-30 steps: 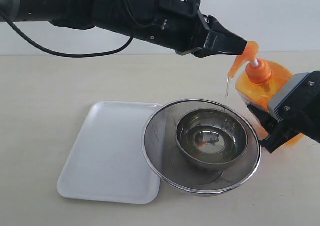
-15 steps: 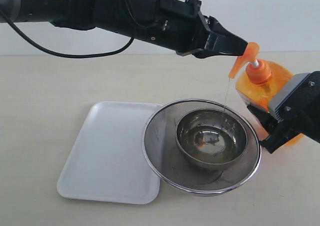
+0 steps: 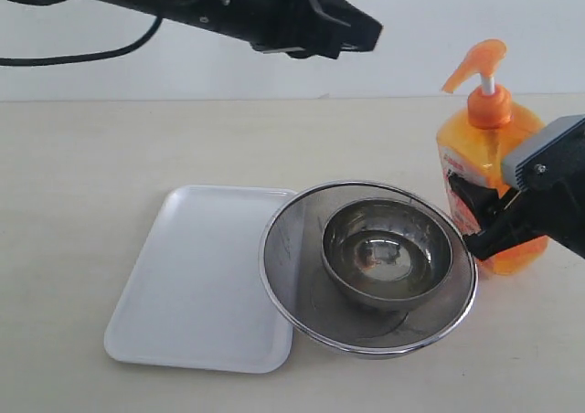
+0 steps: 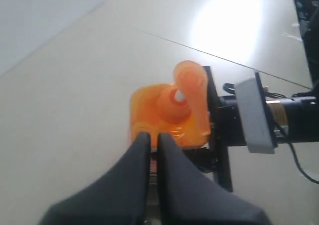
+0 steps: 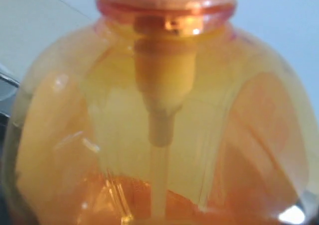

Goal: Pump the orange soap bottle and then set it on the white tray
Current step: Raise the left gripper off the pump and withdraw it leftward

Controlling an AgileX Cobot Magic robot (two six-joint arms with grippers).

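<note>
Looking at the right gripper (image 3: 484, 223) first: it's clamped around the lower body of the soap bottle (image 3: 489, 157), jaws spread fairly wide because the bottle is fat, one on each side. My guess is that it grabs low so the bottle can't tip or slide while the top gets pushed, and so the pump head (image 3: 475, 66) stays free. The right wrist camera is basically all orange plastic (image 5: 159, 125), so that gripper is right up against it.

The left gripper (image 3: 366, 31) is up in the air, left of the bottle and well clear of it, touching nothing. In its own camera the fingers (image 4: 172, 175) are pressed nearly together with nothing between them (image 4: 153, 138). That makes sense for poking a pump down with a closed tip.

The bottle stands upright on the right side of the bench (image 3: 91, 148), pump head fully up, just right of the steel strainer (image 3: 283, 276) with the bowl (image 3: 388, 248) inside. The nozzle points left towards the bowl, and there's some clear stuff pooled in it, so pumping looks done to me.

The tray (image 3: 183, 276) sits on the left with nothing on it. The strainer rim overlaps its right edge from this angle, but I can't tell if it rests on it. The bottle has to get past the strainer to land there.
</note>
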